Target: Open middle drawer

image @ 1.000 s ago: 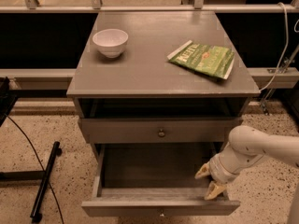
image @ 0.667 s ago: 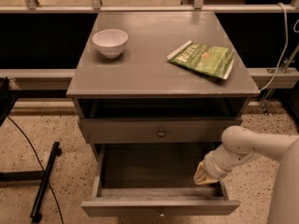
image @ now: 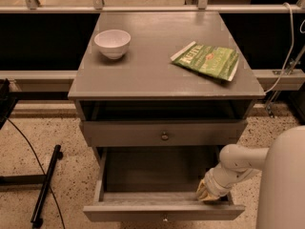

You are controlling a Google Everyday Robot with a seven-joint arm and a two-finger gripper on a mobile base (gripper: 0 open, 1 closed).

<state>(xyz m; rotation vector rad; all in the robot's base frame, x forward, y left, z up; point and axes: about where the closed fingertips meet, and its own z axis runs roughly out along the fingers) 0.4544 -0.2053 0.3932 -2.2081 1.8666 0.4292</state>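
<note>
The grey cabinet (image: pixel 143 70) shows two drawer fronts under a dark open slot. The upper front (image: pixel 124 133) is closed and has a small round knob (image: pixel 164 136). The middle drawer (image: pixel 143 213) below it is pulled far out, its empty inside showing and its knob (image: pixel 165 219) at the frame's bottom edge. My gripper (image: pixel 208 193) is inside the open drawer at its right front corner, against the inner side of the front panel. The lowest drawer is out of view.
A white bowl (image: pixel 113 43) and a green snack bag (image: pixel 206 60) lie on the cabinet top. My white arm (image: pixel 281 180) fills the lower right. A black stand leg and cable (image: pixel 45 185) lie on the speckled floor at left. A rail runs behind.
My gripper has shifted a little left and down toward the drawer's front panel. My arm's large white body has come into view at the lower right. The drawer stays pulled out.
</note>
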